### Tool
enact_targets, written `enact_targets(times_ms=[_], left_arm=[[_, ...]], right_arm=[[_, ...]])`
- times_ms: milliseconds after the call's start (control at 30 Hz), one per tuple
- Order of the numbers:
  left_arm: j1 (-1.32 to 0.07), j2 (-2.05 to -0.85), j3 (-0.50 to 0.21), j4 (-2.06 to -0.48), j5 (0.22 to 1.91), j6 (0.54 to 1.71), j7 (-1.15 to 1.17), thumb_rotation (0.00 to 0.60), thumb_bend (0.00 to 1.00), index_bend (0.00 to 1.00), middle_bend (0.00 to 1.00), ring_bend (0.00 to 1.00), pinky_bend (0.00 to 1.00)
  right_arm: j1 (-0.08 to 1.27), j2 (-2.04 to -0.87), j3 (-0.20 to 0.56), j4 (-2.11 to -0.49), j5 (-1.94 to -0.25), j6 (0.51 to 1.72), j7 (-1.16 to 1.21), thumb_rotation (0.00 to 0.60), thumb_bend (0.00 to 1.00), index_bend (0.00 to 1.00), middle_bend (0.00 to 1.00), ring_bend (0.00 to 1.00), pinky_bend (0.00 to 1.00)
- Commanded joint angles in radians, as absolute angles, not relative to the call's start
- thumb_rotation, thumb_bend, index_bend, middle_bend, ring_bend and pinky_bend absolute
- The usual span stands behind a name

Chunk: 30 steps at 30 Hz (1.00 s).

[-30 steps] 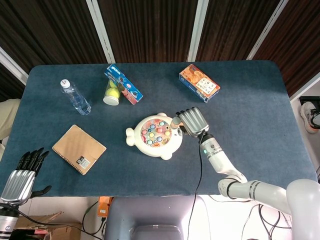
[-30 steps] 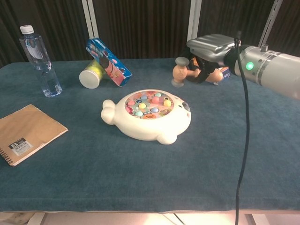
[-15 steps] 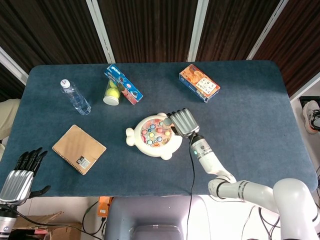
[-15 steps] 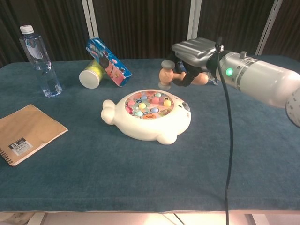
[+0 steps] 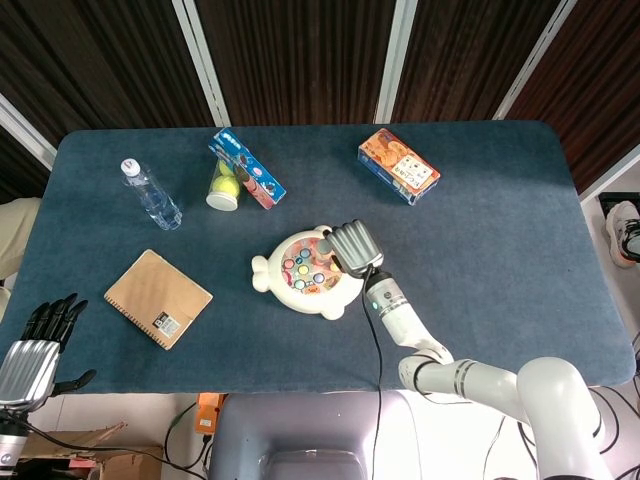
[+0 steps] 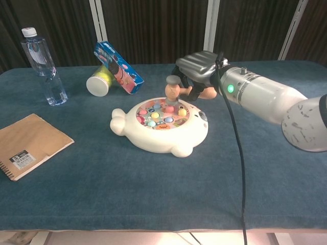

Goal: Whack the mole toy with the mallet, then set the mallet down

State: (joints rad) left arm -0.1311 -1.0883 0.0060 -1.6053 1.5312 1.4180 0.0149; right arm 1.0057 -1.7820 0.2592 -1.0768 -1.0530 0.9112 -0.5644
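Chest view: right robot hand [image 6: 199, 66] clamped on the mallet [image 6: 176, 90], whose head sits just above the coloured pegs of the mole toy [image 6: 162, 125], mid-counter [image 6: 153, 189]. Left robot hand [image 5: 30, 350] idle at the counter's near edge, fingers apart, holding nothing. Risks: a glancing strike could slide the toy; a loose handle grip could twist the mallet off target.

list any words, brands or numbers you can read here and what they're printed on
None can be quoted; all print here is too small or blurred.
Blue box: colourful graphics, lettering unreadable.
Orange box: pictures and print, unreadable.
Notebook: small dark label with white marks, illegible.
Water bottle: no readable label.
Mole toy and mallet: no text visible.
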Motion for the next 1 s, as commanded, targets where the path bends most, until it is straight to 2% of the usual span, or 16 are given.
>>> enact_targets(times_ms=[33, 433, 733, 1000], left_arm=[[-0.130, -1.089, 0.006, -1.605, 1.532, 1.419, 0.015, 0.600, 0.08, 0.05, 0.00, 0.00, 0.05], [-0.127, -1.087, 0.007, -1.603, 1.540, 1.427, 0.008, 0.600, 0.08, 0.05, 0.00, 0.00, 0.05], [-0.128, -1.089, 0.008, -1.603, 1.543, 1.425, 0.012, 0.600, 0.08, 0.05, 0.00, 0.00, 0.05], [-0.128, -1.095, 0.009, -1.607, 1.543, 1.423, 0.029, 0.600, 0.08, 0.05, 0.00, 0.00, 0.05]], right_arm=[[1.007, -1.787, 0.257, -1.069, -1.052, 0.906, -0.567, 0.600, 0.53, 0.96, 0.76, 0.61, 0.62], [1.001, -1.785, 0.251, -1.067, -1.048, 0.899, -0.581, 0.600, 0.53, 0.96, 0.76, 0.61, 0.62], [0.958, -1.712, 0.236, -1.161, -1.099, 0.939, -0.529, 0.600, 0.53, 0.96, 0.76, 0.61, 0.62], [0.931, -1.679, 0.221, -1.194, -1.088, 0.919, -0.507, 0.600, 0.53, 0.96, 0.76, 0.61, 0.62]])
